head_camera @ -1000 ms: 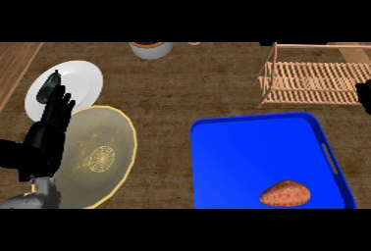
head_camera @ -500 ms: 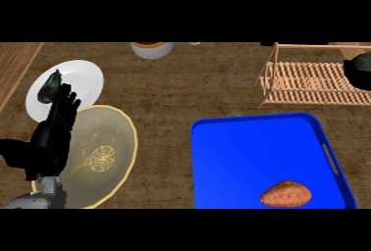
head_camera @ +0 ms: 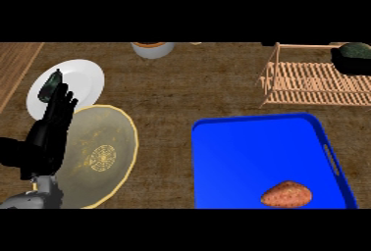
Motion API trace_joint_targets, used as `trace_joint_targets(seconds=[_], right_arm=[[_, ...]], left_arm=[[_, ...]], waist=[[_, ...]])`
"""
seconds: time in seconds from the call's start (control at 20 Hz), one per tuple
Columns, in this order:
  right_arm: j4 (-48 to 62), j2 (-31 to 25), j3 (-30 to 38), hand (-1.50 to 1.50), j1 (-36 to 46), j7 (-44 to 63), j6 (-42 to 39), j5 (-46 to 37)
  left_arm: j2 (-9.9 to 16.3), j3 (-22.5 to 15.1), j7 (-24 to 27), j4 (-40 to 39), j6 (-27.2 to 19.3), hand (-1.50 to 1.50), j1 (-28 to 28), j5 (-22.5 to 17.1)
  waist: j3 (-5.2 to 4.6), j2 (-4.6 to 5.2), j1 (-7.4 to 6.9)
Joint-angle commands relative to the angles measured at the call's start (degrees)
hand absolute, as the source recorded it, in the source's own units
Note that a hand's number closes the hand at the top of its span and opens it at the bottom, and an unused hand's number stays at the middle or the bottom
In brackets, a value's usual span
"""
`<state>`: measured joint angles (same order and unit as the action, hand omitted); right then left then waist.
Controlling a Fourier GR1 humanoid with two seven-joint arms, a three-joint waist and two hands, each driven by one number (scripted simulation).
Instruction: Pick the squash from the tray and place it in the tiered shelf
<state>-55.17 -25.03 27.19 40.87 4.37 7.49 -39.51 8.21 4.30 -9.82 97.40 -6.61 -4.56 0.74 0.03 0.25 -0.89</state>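
Observation:
A dark green, round squash point(head_camera: 357, 52) hangs at the view's right edge, over the far right corner of the wooden tiered shelf point(head_camera: 311, 83). Black fingers of my right hand point(head_camera: 337, 54) curl round it; the rest of that hand and its arm are out of view. The blue tray point(head_camera: 239, 147) lies at the lower right, below the shelf. My left hand point(head_camera: 49, 132) stands open at the left, fingers up, over the edge of the plates.
An orange-brown vegetable point(head_camera: 286, 194) lies in the tray's near right corner. A white plate point(head_camera: 80, 78) with a dark green vegetable point(head_camera: 49, 86) and a yellowish patterned plate point(head_camera: 101, 157) lie at the left. A bowl point(head_camera: 152, 49) stands at the back.
The squash in my right hand has moved up along the right edge, from beside the shelf to over its far corner. My left hand has barely shifted.

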Motion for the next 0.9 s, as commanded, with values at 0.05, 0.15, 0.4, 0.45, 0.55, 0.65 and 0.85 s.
trace_joint_targets(seconds=[0.05, 0.15, 0.4, 0.45, 0.55, 0.65, 0.85], right_arm=[[13.21, -3.27, 4.04, -1.5, 6.01, -3.91, 0.73, 4.77], [14.61, -1.48, 2.97, -1.5, 2.6, -7.91, 1.27, 5.46], [25.19, -3.84, 2.42, -1.5, 10.47, -10.12, 2.45, 5.92], [23.8, -6.93, 4.75, -1.5, 7.45, -13.84, -2.0, 9.1], [24.0, -6.16, 3.22, -1.5, 9.91, -12.39, -0.94, 8.77], [24.06, -6.29, 3.88, -1.5, 11.82, -11.91, -0.28, 10.05], [20.26, -5.69, 7.6, -1.5, 9.64, -15.33, -1.76, 16.23]], left_arm=[[-1.04, -0.56, 1.62, -0.31, -0.37, 0.0, 1.29, 0.83], [-1.2, -0.15, 5.59, -3.99, 0.17, 0.0, 0.88, 1.11], [-0.14, 0.3, 0.04, -0.02, 0.97, 0.0, -0.51, -0.01], [-0.6, 0.58, 4.22, -2.19, 2.23, 0.0, 2.67, -0.88], [-0.65, 0.44, -1.03, -2.96, -0.69, 0.0, -4.62, 1.24], [0.45, 0.92, -4.02, 1.84, 0.51, 0.0, -1.32, 0.0], [-0.19, 1.1, 1.41, 0.56, 1.25, 0.0, 2.18, -0.1]], waist=[[0.02, 0.15, -0.38], [0.0, 0.07, 0.11], [0.03, 0.21, -0.49], [0.01, 0.15, -0.16], [0.01, 0.05, 0.2], [0.01, -0.04, -0.11], [-0.01, -0.21, 0.32]])
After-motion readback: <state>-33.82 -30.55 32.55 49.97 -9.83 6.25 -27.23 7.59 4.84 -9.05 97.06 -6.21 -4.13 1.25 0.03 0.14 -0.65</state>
